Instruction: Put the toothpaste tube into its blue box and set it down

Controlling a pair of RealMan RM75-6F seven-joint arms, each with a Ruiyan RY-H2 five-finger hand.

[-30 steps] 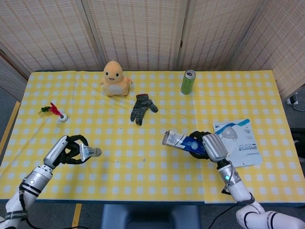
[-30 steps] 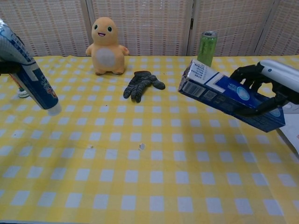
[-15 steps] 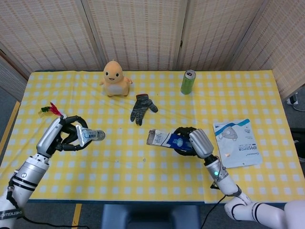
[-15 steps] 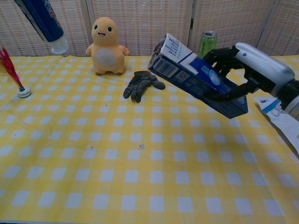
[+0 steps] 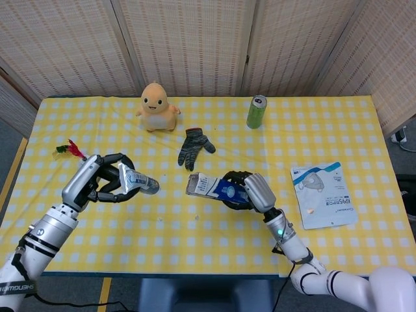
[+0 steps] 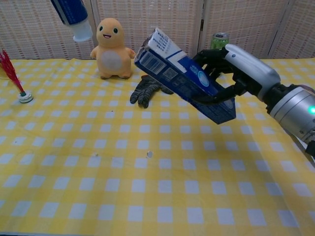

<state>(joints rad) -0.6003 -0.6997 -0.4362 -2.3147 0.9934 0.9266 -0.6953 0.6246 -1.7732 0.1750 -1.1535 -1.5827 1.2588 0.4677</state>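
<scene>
We found the left hand (image 5: 97, 183) wrapped around the toothpaste tube (image 5: 138, 183), holding it in the air above the yellow checked table (image 5: 195, 240). The tube's white cap end pointed toward the right hand (image 5: 250, 192). In the chest view only the tube's lower end and cap showed at the top edge, and the left hand itself was out of that frame.

The right hand was clasped on the blue box (image 5: 214, 188), fingers curled over its rear half. The box was raised clear of the table, tilted, its end flap turned toward the tube. Tube and box stood near each other but apart, the tube wholly outside the box. We could not tell from either view whether the flap end was fully open.

On the table we noted an orange plush toy (image 5: 156, 106) and a green can (image 5: 256, 111) at the far side, a dark glove (image 5: 192, 147) between them, a red feathered shuttlecock (image 5: 73, 151) at the left, and a face-mask packet (image 5: 323, 193) at the right.
</scene>
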